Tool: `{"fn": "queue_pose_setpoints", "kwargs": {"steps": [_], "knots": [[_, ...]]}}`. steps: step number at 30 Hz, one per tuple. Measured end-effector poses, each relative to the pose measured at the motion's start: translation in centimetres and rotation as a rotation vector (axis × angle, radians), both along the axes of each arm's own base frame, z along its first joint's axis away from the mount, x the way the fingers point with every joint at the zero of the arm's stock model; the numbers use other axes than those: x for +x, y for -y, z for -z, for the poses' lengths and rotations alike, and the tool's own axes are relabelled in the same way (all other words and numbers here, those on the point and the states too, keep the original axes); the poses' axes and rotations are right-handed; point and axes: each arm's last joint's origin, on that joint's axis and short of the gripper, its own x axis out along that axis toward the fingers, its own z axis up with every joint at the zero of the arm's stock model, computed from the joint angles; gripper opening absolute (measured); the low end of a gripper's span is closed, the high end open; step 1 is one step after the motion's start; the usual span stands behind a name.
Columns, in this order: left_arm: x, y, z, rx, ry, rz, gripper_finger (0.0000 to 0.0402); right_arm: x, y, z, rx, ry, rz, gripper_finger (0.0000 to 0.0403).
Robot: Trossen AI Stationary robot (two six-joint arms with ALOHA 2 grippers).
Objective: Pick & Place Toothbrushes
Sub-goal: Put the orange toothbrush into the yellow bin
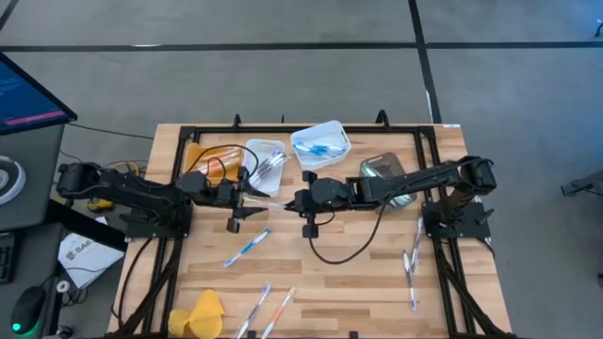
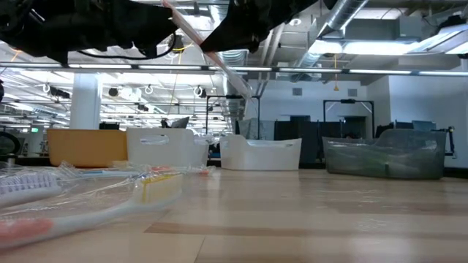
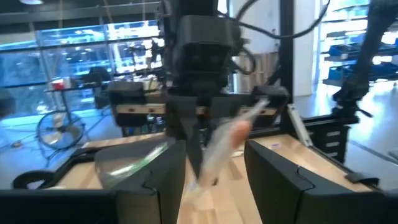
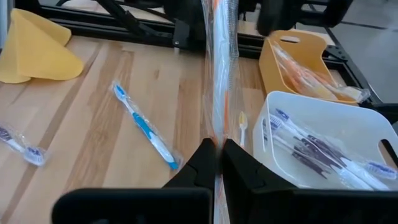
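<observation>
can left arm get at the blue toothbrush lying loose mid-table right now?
Probably not yet. The left pincer and right pincer both meet on a wrapped orange toothbrush held in the air. The blue toothbrush lies uncovered below, nothing on it.

Wrapped orange toothbrush point(image 4: 219, 81) held aloft, others point(image 1: 247, 247) scattered on table

- The two grippers meet over the table's point(image 1: 377, 273) middle, the left gripper point(image 1: 252, 196) to the left, the right gripper point(image 1: 294, 201) to the right, a wrapped toothbrush point(image 1: 273, 201) spanning between them
- Behind them stands a row of bins point(image 1: 320, 143) along the far edge
- A loose toothbrush point(image 1: 247, 248) lies just in front of the left gripper
- More toothbrushes point(image 1: 268, 311) lie near the front edge, beside a cloth lump point(image 1: 200, 313) to their left
- Others point(image 1: 413, 264) lie at the right side
</observation>
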Motion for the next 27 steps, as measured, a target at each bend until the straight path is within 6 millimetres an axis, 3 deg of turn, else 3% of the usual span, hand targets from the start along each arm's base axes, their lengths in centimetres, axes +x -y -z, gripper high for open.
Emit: {"fn": "queue_pose_setpoints", "kwargs": {"steps": [21,27], "knots": [[1.7,-0.1,1.0,0.000,0.072,-0.009,0.0157,0.0,0.4,0.1,-0.004,-0.008,0.011,0.0002],[1.7,-0.1,1.1,-0.002,0.072,-0.023,0.0117,0.0,0.4,0.0,-0.004,-0.007,0.010,0.0003]]}}
